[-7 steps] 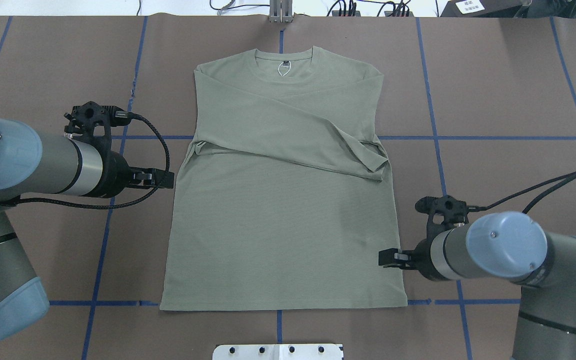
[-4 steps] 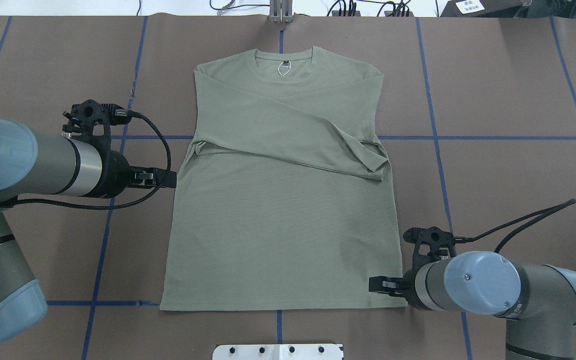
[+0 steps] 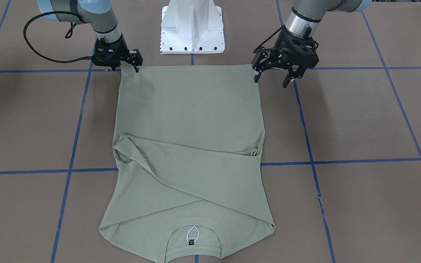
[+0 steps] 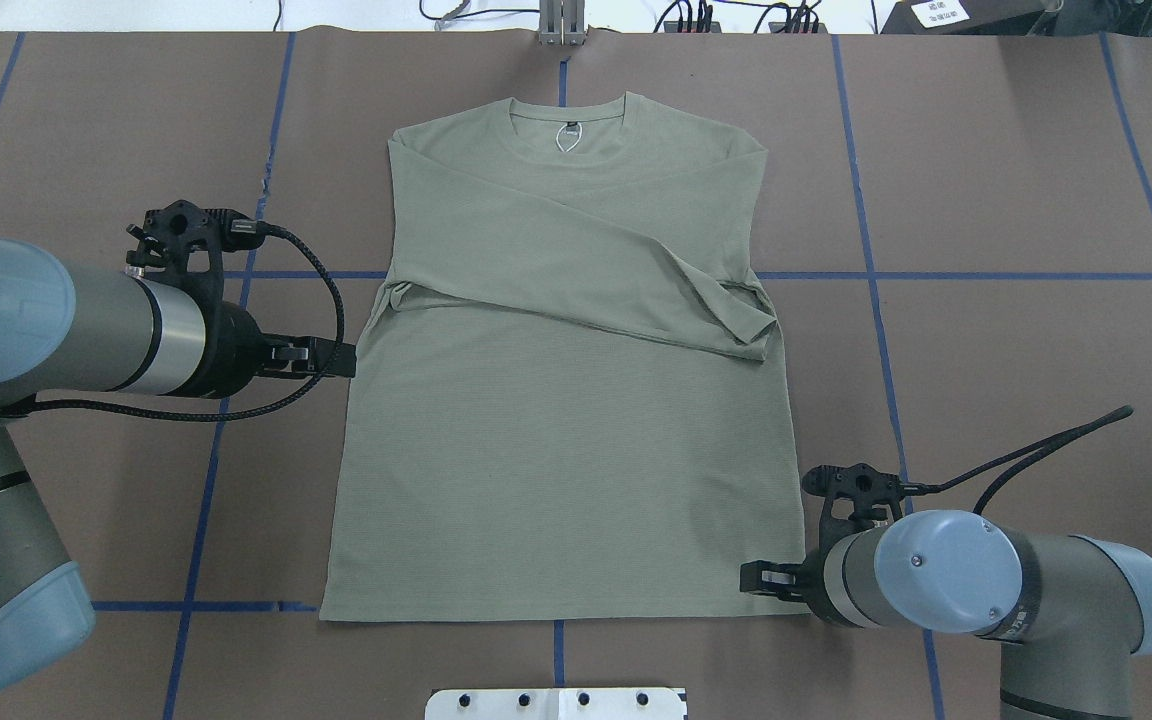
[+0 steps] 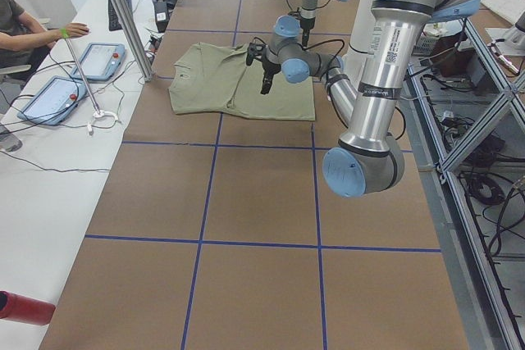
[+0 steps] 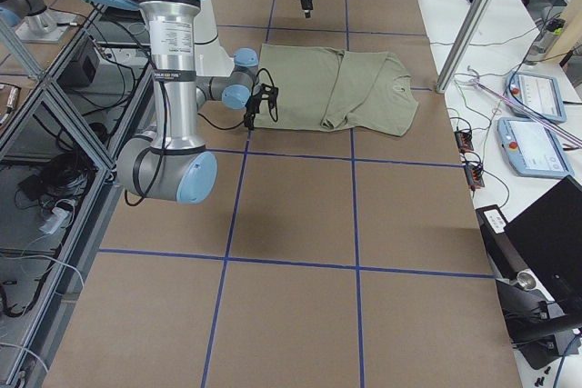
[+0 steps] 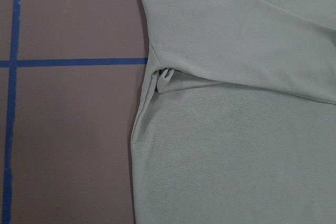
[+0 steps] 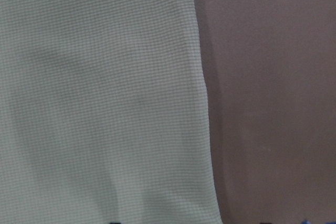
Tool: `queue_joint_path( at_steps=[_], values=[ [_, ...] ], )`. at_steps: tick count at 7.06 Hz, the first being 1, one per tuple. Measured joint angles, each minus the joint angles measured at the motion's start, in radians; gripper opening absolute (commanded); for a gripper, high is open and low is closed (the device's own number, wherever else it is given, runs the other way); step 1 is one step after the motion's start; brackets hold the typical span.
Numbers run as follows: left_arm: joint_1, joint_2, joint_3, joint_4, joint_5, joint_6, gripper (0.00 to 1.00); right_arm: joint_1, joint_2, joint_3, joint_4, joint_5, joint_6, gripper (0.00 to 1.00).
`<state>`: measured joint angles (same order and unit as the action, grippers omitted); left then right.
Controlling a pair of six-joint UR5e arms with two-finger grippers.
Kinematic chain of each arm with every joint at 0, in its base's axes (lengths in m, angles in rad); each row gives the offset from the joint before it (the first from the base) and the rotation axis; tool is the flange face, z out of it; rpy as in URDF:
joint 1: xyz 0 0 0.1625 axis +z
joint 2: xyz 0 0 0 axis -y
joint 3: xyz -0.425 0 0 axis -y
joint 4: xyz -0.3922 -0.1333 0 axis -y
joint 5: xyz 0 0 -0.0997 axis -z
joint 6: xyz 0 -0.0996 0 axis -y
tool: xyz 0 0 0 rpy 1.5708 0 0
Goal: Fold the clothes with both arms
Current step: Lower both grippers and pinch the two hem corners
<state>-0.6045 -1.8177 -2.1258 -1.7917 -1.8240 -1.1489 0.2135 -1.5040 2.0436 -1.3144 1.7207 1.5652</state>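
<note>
Overhead exterior: sleeves are in; my right end effector [image 4: 751,578] sits with fingers apart at the shirt's [image 4: 556,450] bottom corner, and I think the left end effector [image 4: 344,359], apart too, must go to its corner next.

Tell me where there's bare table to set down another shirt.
Most bare table lies on the robot's right, beyond the shirt and the blue tape line; the far left corner is bare too. Crowded: the right gripper at the hem corner, the left gripper beside the shirt's left edge.
</note>
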Motion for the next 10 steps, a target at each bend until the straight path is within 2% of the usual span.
queue_joint_path(
  at_steps=[1,4,5,6,7,8,10],
  values=[
    [0.0,0.0,0.001,0.0,0.0,0.0,1.0,0.0,0.0,-0.005,0.0,0.0,0.0,0.84],
    [0.0,0.0,0.0,0.0,0.0,0.0,1.0,-0.001,0.001,-0.018,0.0,0.009,0.0,0.32],
    [0.0,0.0,0.0,0.0,0.0,0.001,1.0,0.0,0.001,-0.017,0.001,0.019,0.0,0.19],
    [0.0,0.001,0.0,0.0,0.0,0.001,1.0,0.001,0.001,-0.013,0.002,0.028,0.0,0.11],
    [-0.001,0.001,0.0,0.0,0.0,0.001,1.0,0.002,0.001,-0.01,0.002,0.034,-0.001,0.1],
    [-0.001,0.001,0.0,0.0,-0.001,0.001,1.0,0.003,0.001,-0.007,0.002,0.036,0.0,0.02],
    [-0.001,0.001,0.0,0.0,-0.001,0.0,1.0,0.005,-0.001,0.006,0.003,0.035,0.001,0.0]
  ],
)
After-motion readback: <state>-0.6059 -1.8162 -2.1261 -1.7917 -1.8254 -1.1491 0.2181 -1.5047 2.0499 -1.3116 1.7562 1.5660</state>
